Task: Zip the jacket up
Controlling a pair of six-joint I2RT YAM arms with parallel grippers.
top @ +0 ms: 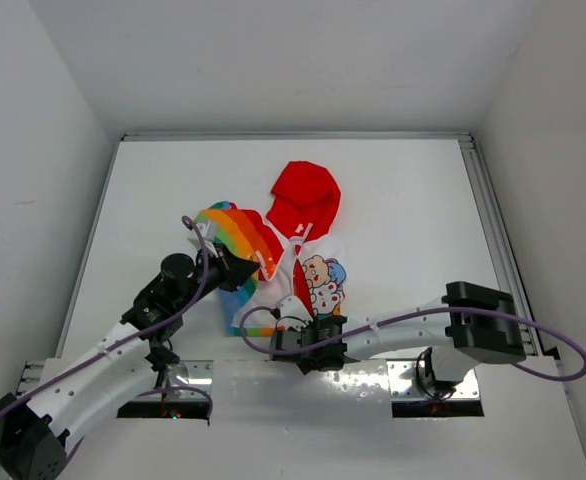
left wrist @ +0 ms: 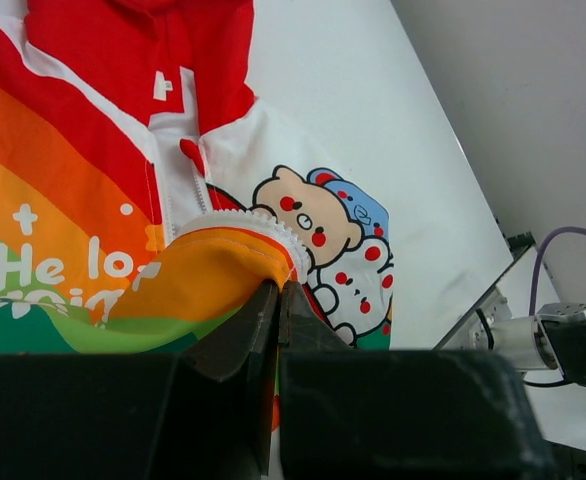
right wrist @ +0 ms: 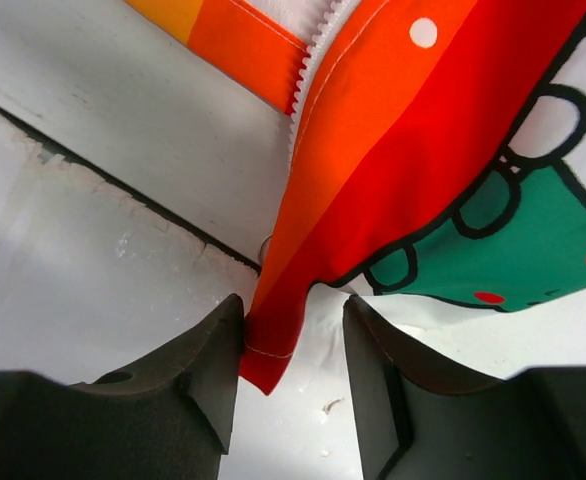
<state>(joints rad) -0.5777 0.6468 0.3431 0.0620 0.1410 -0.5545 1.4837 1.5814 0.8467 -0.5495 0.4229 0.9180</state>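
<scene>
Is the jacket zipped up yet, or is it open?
Open. One front edge of the jacket is folded back, its zipper teeth bare and joined to nothing. The left gripper is pinching that loose edge.

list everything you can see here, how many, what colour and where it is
jacket: one, red hood, rainbow stripes, white cartoon-print front, middle of the table, zip open
table: one, white, under everything
base plate: one, silver, near edge of the table
cables: two, purple, one along each arm
arms: two, black and white, based at the near edge
left gripper: one, black, shut on a fold of the jacket's rainbow side
right gripper: one, black, open, the jacket's bottom corner between its fingers
</scene>
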